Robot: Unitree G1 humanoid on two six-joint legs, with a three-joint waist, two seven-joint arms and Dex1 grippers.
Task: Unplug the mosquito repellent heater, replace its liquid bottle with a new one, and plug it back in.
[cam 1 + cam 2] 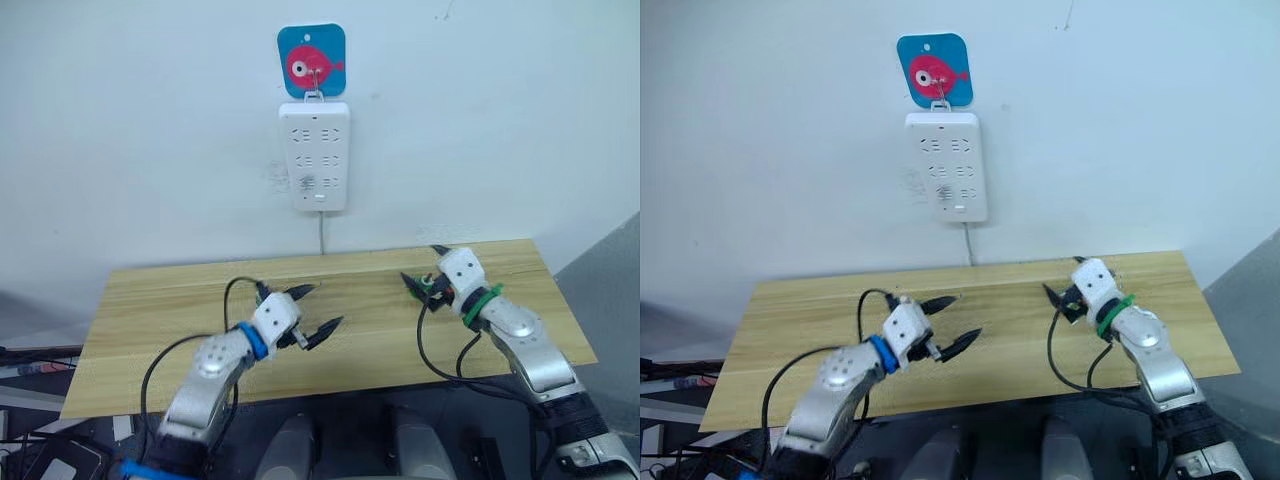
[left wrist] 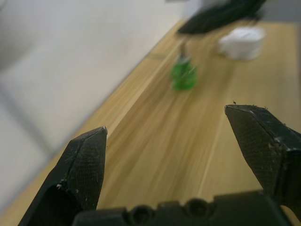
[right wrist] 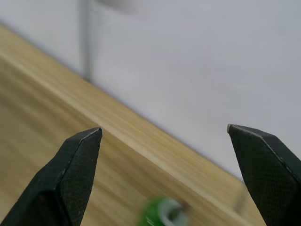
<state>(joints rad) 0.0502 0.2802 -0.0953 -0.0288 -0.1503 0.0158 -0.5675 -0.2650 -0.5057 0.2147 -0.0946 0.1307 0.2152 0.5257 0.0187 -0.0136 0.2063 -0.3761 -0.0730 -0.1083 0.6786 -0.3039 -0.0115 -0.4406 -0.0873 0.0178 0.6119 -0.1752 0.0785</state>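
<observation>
Closest to the camera, the left gripper (image 1: 328, 304) hangs over the middle of the wooden tabletop (image 1: 180, 300), a little toward its front edge. Its two black fingers are spread wide with nothing between them. Further back and toward the right edge, the right gripper (image 1: 419, 262) sits over the back strip of the tabletop, also gaping wide and empty. Down under its fingertips, close to the back edge, there's a small green bottle (image 2: 183, 77) standing upright, pretty blurry. Just beside that is a rounded white lump (image 2: 241, 42) on the wood. That's most likely the mosquito repellent heater, though it's too fuzzy to make out any vent or prongs, so it's hard to say for certain. Past the back edge, on the wall (image 1: 150, 120), a long white power strip (image 1: 315, 155) hangs from a blue fish sticker (image 1: 312, 60). Its cord (image 1: 321, 235) drops straight down behind the tabletop.
</observation>
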